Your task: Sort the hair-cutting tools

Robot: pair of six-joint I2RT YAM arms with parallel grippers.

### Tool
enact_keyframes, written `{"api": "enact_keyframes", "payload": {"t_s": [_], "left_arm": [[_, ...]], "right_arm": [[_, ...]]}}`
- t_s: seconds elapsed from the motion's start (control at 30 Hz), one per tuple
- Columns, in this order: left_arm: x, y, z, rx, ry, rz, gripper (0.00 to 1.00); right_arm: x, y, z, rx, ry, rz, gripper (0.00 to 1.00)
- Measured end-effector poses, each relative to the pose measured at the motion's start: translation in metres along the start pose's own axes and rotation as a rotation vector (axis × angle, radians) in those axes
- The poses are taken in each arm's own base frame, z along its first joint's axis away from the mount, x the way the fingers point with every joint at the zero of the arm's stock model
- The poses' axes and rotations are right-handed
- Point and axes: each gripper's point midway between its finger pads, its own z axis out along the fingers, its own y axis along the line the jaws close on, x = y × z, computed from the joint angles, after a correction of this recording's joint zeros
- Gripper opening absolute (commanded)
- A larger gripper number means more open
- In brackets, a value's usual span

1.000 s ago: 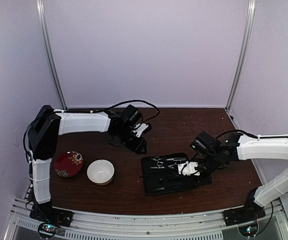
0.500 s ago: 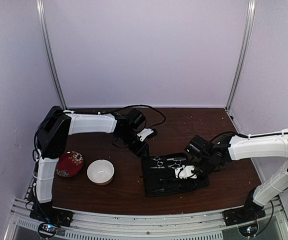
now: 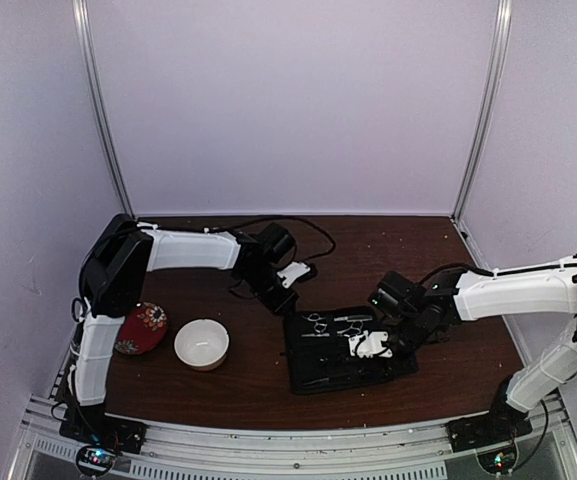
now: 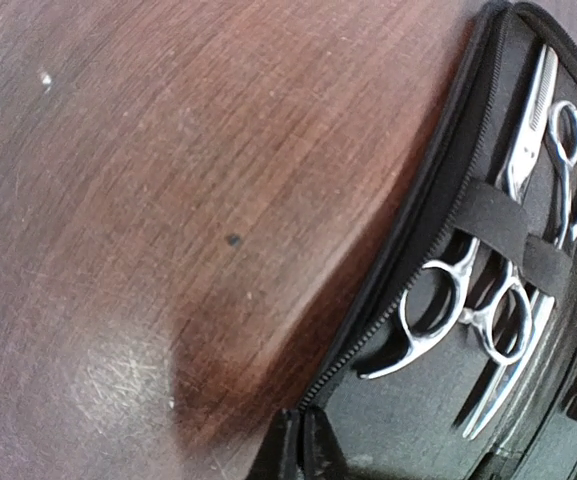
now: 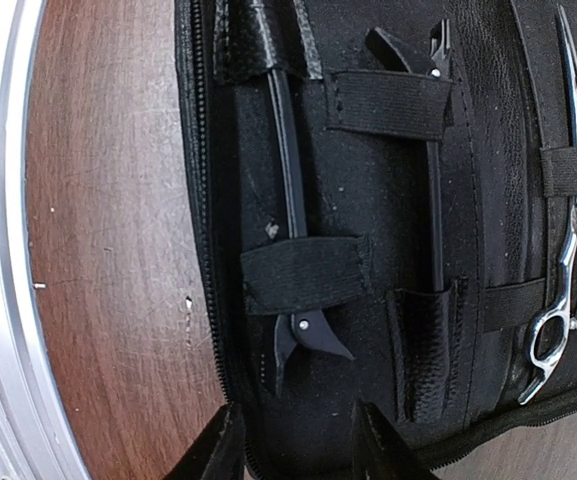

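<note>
Scissors (image 4: 475, 322), two silver pairs, sit strapped head to tail inside the open black pouch (image 3: 338, 378) on the table (image 3: 248, 390). Two thin black sticks (image 5: 286, 170) are tucked under elastic bands (image 5: 303, 272) along its near side. The right gripper (image 5: 296, 455) hovers over those sticks, fingers apart and empty, so I reckon one of them is the next to come out. It is best slid lengthwise from under its band, not tugged straight up. The left gripper (image 4: 303, 447) is pinched together at the pouch's far edge. Whether it nips the rim I cannot tell, though pinning the pouch would help. Only the overhead view shows the white bowl (image 3: 201, 343) and red dish (image 3: 138, 328). Only the wrist views tell black sticks from black lining.
</note>
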Motion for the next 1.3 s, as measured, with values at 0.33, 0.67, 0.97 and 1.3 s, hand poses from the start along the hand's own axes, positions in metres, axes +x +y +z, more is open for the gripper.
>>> {"api": "enact_keyframes", "payload": {"t_s": [0.33, 0.67, 0.97, 1.3], "left_arm": [[-0.003, -0.006, -0.009, -0.094, -0.028, 0.067, 0.00], [-0.039, -0.050, -0.085, -0.254, -0.303, 0.270, 0.00], [-0.034, -0.075, -0.087, -0.389, -0.405, 0.405, 0.00], [-0.027, -0.081, -0.087, -0.439, -0.459, 0.424, 0.00]], "right_arm": [[0.001, -0.006, -0.009, 0.011, -0.027, 0.038, 0.42], [-0.012, -0.089, -0.125, 0.211, -0.310, 0.245, 0.46], [-0.032, -0.122, -0.126, 0.114, -0.326, 0.250, 0.55], [-0.024, -0.111, -0.083, -0.071, -0.262, 0.290, 0.56]]}}
